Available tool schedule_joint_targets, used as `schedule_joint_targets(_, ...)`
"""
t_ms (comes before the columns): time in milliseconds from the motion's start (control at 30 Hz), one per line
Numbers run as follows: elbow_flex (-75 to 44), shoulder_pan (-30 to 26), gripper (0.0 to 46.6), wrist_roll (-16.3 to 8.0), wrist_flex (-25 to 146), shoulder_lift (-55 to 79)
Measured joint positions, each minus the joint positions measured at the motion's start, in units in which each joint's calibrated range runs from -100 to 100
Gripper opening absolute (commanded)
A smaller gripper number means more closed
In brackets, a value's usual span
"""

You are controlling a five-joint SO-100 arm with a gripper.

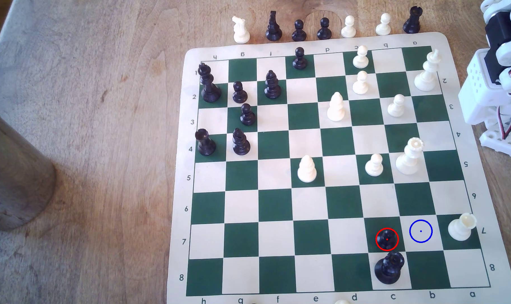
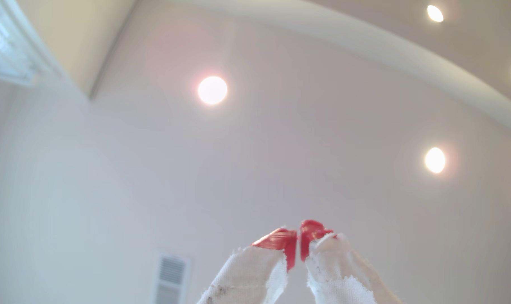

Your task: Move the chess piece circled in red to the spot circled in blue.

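Observation:
The chess piece (image 1: pixel 387 238), a small black pawn ringed in red, stands on a dark green square near the front right of the board in the exterior view. One square to its right lies the spot (image 1: pixel 421 231), a cream square with a blue ring and dot, bare. In the wrist view my gripper (image 2: pixel 298 238) points up at the ceiling, its red-tipped, cloth-wrapped fingers (image 2: pixel 277 239) closed together with nothing between them. The folded white arm (image 1: pixel 497 73) sits at the exterior view's right edge, far from the pawn.
A tall black crowned piece (image 1: pixel 389 267) stands just in front of the pawn. A white rook (image 1: pixel 460 229) is one square right of the spot. Several other pieces fill the board (image 1: pixel 277 204); captured pieces line its far edge. A wooden post (image 1: pixel 14 175) stands at left.

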Motion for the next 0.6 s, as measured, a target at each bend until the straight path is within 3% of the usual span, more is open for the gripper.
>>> schedule_joint_targets(100, 0.00, 0.88, 0.2, -0.73, 0.48, 0.08)
schedule_joint_targets(200, -0.09, 1.99, 0.2, -3.27, 6.14, 0.08)
schedule_joint_targets(300, -2.98, 1.99, 0.2, -3.81, 15.14, 0.08)
schedule_joint_targets(433, -8.68, 1.47, 0.2, -3.86, 30.68, 0.08)
schedule_joint_targets(600, -19.43, 1.40, 0.2, -3.61, 64.30, 0.17)
